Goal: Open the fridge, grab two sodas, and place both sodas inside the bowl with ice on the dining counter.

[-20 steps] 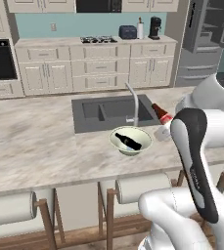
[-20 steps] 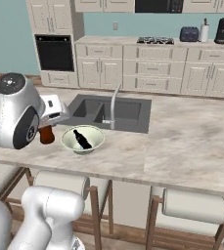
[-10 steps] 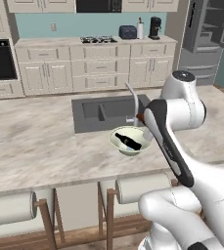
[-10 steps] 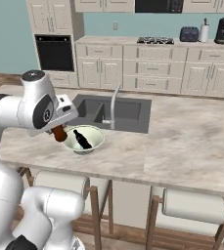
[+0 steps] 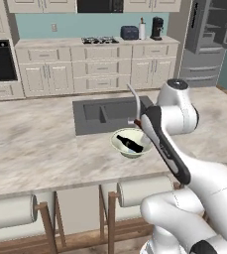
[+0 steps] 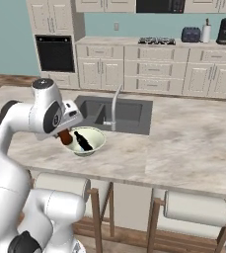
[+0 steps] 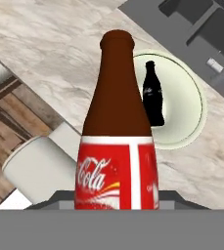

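Note:
My gripper (image 6: 65,132) is shut on a soda (image 6: 65,138), a dark-brown cola bottle with a red label. It hangs just above the left rim of the bowl with ice (image 6: 98,136) in the right base view. In the hand view this soda (image 7: 116,141) stands up large in front of the pale bowl (image 7: 184,110). A second soda (image 7: 153,97) lies inside that bowl, also seen in the bowl (image 5: 116,140) as a dark bottle (image 5: 130,144). The bowl sits on the dining counter (image 5: 35,144) in front of the sink. The fridge (image 5: 206,44) stands at the far right.
The grey sink (image 5: 102,114) with its faucet (image 5: 135,99) lies right behind the bowl. White-cushioned stools (image 5: 144,191) (image 6: 196,207) line the counter's near edge. The wall counter (image 6: 159,44) carries a toaster and a coffee maker.
My arm has swung in from the side and carried the held soda over to the bowl's rim. The soda in the bowl has not moved.

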